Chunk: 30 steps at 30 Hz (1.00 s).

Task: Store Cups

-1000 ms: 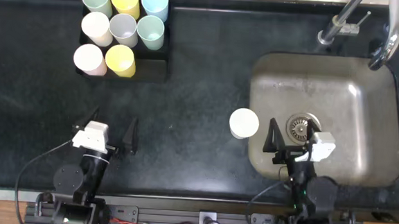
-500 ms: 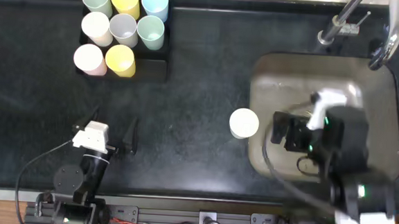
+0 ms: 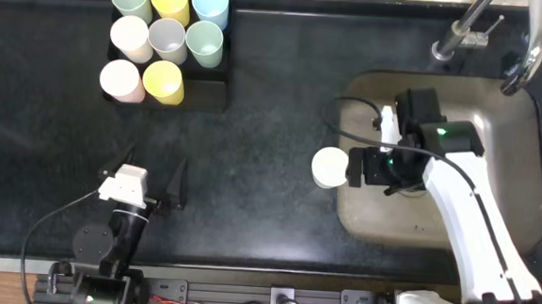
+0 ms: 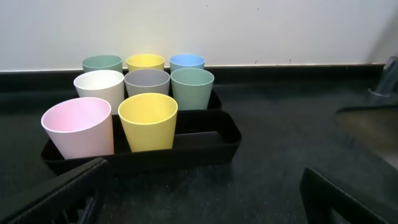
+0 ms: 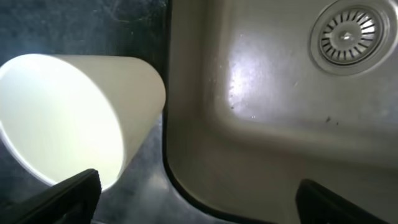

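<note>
A white cup stands upright on the dark counter, just left of the sink's rim. From above it appears again, the white cup lying toward one finger of my right gripper. That right gripper hovers open over the sink's left edge, beside the cup and not touching it. A black tray at the back left holds several cups, with a pink cup and a yellow cup in its front row. The tray has one free slot at its near right. My left gripper rests open near its base, facing the tray.
A steel sink with a drain fills the right side. A faucet stands behind it. Bare dark counter lies between the tray and the white cup.
My right arm has swung up from its base and leftward over the sink, ending at the sink's left edge beside the white cup. The left arm and all cups have stayed put.
</note>
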Each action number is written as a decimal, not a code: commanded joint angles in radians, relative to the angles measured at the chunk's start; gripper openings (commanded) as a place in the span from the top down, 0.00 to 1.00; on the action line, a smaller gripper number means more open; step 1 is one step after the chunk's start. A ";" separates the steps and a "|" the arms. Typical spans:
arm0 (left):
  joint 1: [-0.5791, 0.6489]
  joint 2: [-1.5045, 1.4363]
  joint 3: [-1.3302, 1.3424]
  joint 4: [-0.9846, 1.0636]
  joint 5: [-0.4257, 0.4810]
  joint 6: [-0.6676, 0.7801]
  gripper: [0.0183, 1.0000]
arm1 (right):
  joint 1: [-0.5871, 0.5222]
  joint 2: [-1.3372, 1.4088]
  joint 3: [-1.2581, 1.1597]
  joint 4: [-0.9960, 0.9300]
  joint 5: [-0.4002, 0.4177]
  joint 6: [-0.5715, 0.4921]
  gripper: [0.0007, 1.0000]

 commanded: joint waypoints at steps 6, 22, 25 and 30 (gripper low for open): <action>0.005 -0.010 -0.004 0.001 0.011 0.019 0.00 | 0.032 0.078 0.028 0.040 -0.013 -0.013 0.05; 0.005 -0.010 -0.004 0.001 0.011 0.019 0.00 | 0.101 0.092 0.056 0.090 -0.013 0.018 0.84; 0.005 -0.010 -0.004 0.000 0.011 0.019 0.00 | 0.114 0.092 0.056 0.093 -0.016 0.018 0.96; 0.005 -0.010 -0.004 0.001 0.011 0.019 0.00 | 0.121 0.092 0.057 0.116 -0.053 0.025 0.96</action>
